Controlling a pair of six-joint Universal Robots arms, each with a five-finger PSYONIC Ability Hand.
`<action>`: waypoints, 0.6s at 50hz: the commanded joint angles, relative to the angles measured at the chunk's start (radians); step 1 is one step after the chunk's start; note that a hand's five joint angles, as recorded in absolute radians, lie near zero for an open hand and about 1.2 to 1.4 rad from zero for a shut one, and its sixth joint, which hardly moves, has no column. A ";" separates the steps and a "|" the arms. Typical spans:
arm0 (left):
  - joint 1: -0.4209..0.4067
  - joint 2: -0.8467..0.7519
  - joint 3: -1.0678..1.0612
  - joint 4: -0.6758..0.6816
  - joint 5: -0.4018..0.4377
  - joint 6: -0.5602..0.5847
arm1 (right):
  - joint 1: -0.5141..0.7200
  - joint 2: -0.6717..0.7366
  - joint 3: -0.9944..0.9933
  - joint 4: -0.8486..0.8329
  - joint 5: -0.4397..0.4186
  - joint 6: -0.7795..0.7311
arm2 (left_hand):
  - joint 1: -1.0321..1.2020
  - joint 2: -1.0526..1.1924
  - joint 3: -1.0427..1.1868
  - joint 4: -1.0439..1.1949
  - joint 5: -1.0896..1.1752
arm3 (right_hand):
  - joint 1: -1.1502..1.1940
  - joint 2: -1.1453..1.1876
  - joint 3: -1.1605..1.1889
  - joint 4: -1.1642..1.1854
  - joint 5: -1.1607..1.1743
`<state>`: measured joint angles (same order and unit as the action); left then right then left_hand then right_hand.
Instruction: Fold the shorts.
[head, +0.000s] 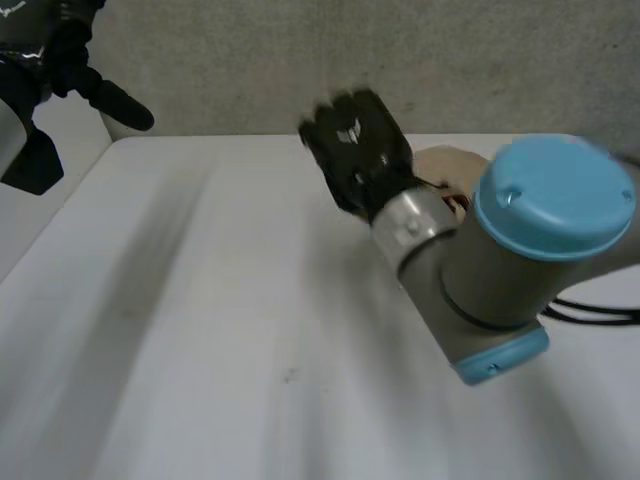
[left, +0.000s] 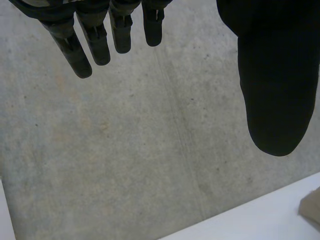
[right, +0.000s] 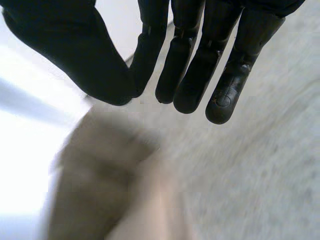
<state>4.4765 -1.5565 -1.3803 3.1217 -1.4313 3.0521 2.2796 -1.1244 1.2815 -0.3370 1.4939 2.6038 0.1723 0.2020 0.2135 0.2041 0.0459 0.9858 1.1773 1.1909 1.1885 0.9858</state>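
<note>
The tan shorts (head: 440, 165) hang in the air from my right hand, mostly hidden behind my right arm. My right hand (head: 355, 150) carries them fast above the table. In the right wrist view the shorts (right: 110, 170) hang from the thumb and fingertips. That hand (right: 100, 60) has its thumb closed against its fingers with the shorts' edge between them. My left hand (head: 70, 60) is raised off the table's far left corner. Its fingers (left: 100, 40) hang straight with the thumb (left: 275, 90) wide apart, holding nothing. A tan corner of the shorts (left: 312, 207) shows beyond the thumb.
The white table (head: 200, 300) stretches bare from the front edge to the back. A grey concrete surface (head: 300, 60) runs behind the table's far edge. My right arm's elbow with its light-blue cap (head: 555, 195) stands over the table's right side.
</note>
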 joint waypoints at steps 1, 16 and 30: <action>0.004 0.033 0.001 0.000 0.000 -0.001 | 0.028 -0.103 -0.290 0.030 0.081 0.206 | 0.002 -0.027 -0.039 -0.030 -0.046 | 0.410 0.219 0.205 0.208 0.236; 0.003 0.041 -0.003 0.000 -0.001 -0.001 | -0.107 -0.141 -0.234 0.240 0.158 0.211 | 0.002 -0.027 -0.039 -0.030 -0.046 | 0.410 0.219 0.205 0.208 0.236; -0.005 0.033 -0.014 0.000 -0.001 0.000 | -0.091 -0.092 0.216 0.263 0.078 0.214 | 0.002 -0.027 -0.039 -0.030 -0.046 | -0.478 -0.670 -0.683 -0.681 -0.653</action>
<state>4.4745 -1.5167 -1.3908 3.1216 -1.4330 3.0511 2.1742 -1.2616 1.3529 -0.0431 1.6217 2.7614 0.1723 0.2020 0.2135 0.2041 0.0459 0.4320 0.4847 0.4856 0.4843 0.3089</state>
